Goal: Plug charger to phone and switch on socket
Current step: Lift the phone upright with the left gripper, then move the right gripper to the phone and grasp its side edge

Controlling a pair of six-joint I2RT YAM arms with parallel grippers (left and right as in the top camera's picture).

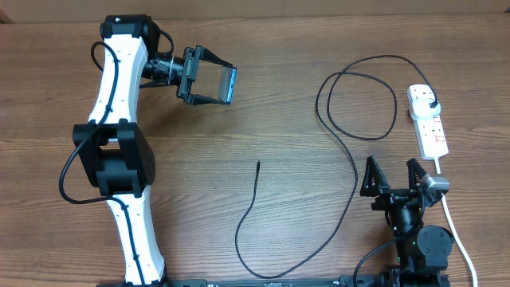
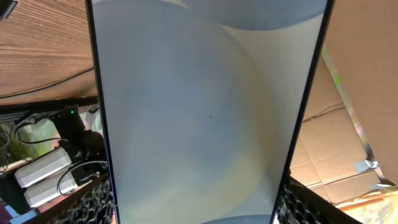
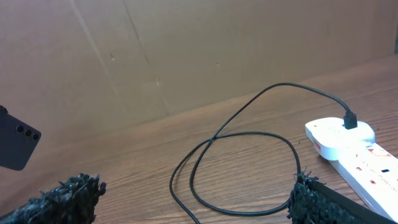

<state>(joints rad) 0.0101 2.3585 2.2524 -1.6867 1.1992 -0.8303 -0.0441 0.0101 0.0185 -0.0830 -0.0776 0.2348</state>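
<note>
1. Charger (image 1: 355,179) first. Its tip (image 1: 257,163) lies loose mid-table, and that last stretch of cable runs near-to-far with the tip pointing to the far side.
2. The black plug (image 1: 430,100) at the other end already sits in the far outlet of the socket (image 1: 428,121) at the far right. The switch position can't be read from here.
3. The phone (image 1: 229,84) is pinched in the left gripper (image 1: 215,82), far and a bit left of the tip. It looks held up off the table (image 1: 279,64), and the screen fills the left wrist view.
4. The right gripper (image 1: 394,179) is spread wide and holding nothing, at the near right.
5. Key relation: the tip lies well to the left of the right gripper, at about the same depth. The left gripper is actually nearer but busy, so the grab probably falls to the right arm, closing across the cable.
</note>
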